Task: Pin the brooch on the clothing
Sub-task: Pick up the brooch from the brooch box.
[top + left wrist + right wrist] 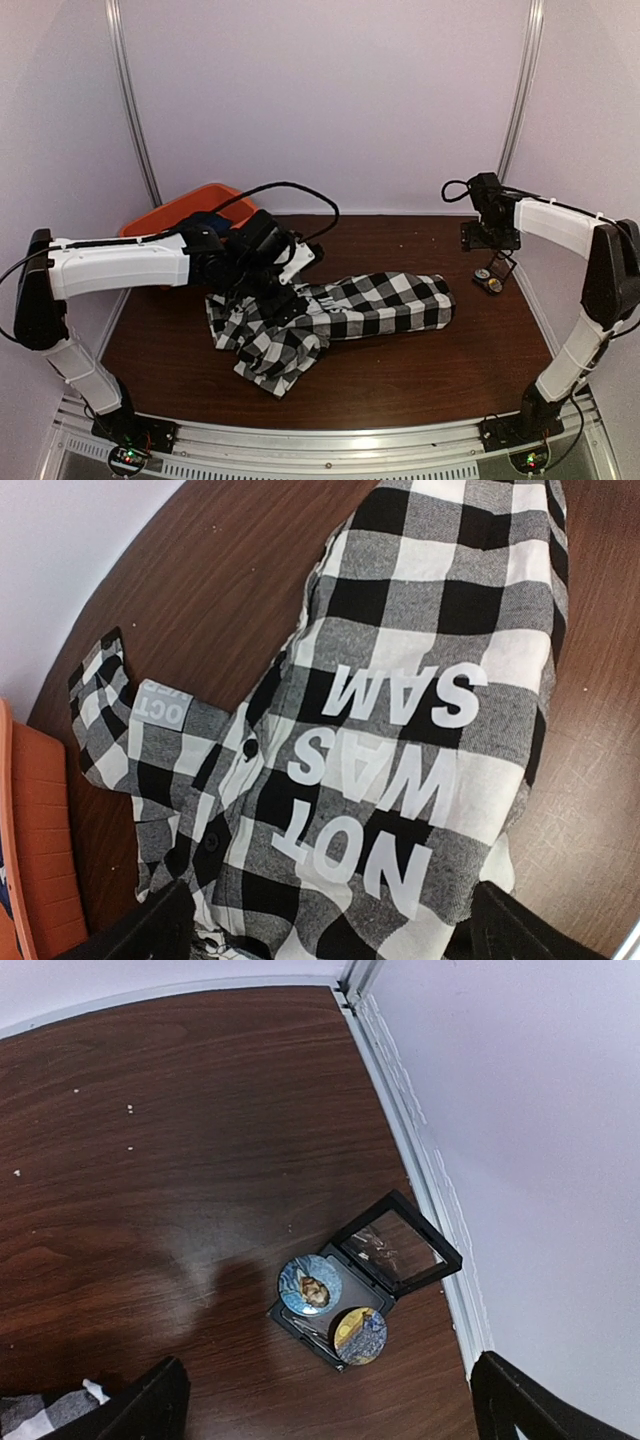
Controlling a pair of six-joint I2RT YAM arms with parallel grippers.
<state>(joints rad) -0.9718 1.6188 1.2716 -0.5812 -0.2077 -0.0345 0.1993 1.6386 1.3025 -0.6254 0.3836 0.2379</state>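
Dark wood surface (400, 380), top view: the checked shirt (370, 300) lies rumpled mid-surface, long axis left-right, well clear of every edge. Left hand (262, 268) hovers over its left end, probably there to steady or flatten the cloth for pinning. Right hand (492, 240) sits above the brooches (488, 281) at the far right, close to the side rail; looks staged for a pickup. Orange bin (185, 212) is back left, behind the left arm. Bare wood between shirt and brooches, so the carry path looks free.

Left wrist view: fingers (150, 930) stand wide at the frame corners with nothing between them, so the hand is open. It sits over the white lettering on the checks (380, 780). Cloth is creased, not flat. Bin wall is near the shirt on one side, so there is little room there; open wood on the other.

Right wrist view: fingers (530, 1400) are also wide apart and empty. One brooch sits in the open black case (400, 1250), the other overlaps its near corner. The lid is flipped back toward the wall. Rail is just beside the case, so approach from the surface side, I'd judge. A shirt corner shows bottom left, well apart from the case.
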